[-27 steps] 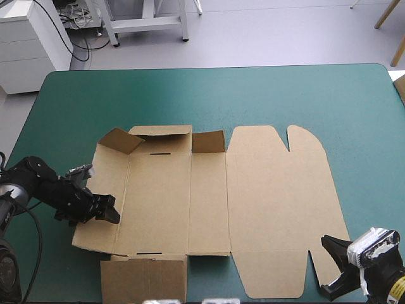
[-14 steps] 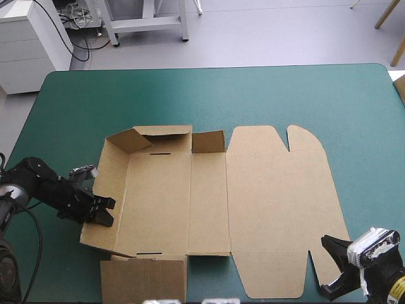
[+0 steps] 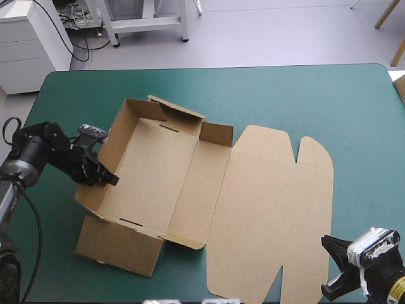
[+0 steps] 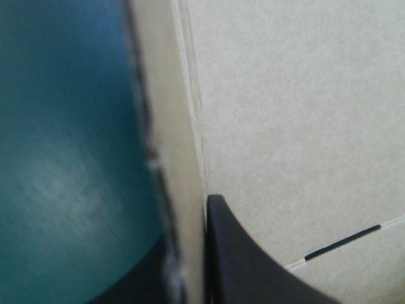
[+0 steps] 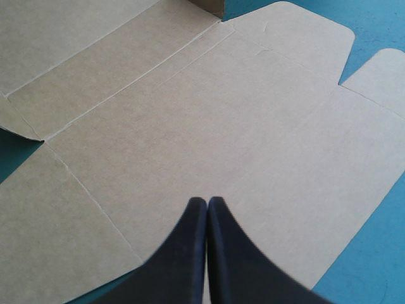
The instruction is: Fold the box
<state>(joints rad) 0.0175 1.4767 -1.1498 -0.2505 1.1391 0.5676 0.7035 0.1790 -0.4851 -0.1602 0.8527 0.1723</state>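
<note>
Swung since the earlier frames: the box (image 3: pixel 253 190), now set at an angle and drawn toward the table's far edge. Its left long wall has been brought from a slant to upright by the left gripper (image 3: pixel 109 180), itself carried toward the far edge. The right gripper (image 3: pixel 333 266) is unchanged in place.

High view. Brown board, matte and scored along straight creases, is laid on the teal-green cover (image 3: pixel 316 95), left of the middle.
- The left wall and far end wall are raised, and a short tab is stood up at the far end.
- Narrow slots are cut in the floor at both ends.
- The near end flap is sloped outward toward the near left corner.
- The lid panel, with two rounded lobes, is spread flat toward the right edge.
- The left wall is clamped by the left gripper.
- The right gripper is parked by the near right corner, just beside the lid's near corner.

Left wrist view. The wall's thin raw edge is pinched between the black fingers, one on each face. A dark slot is seen in the pale floor.

Right wrist view. The black fingers are pressed together in a pointed arch, with nothing held. The flat, creased lid is spread ahead of them.
</note>
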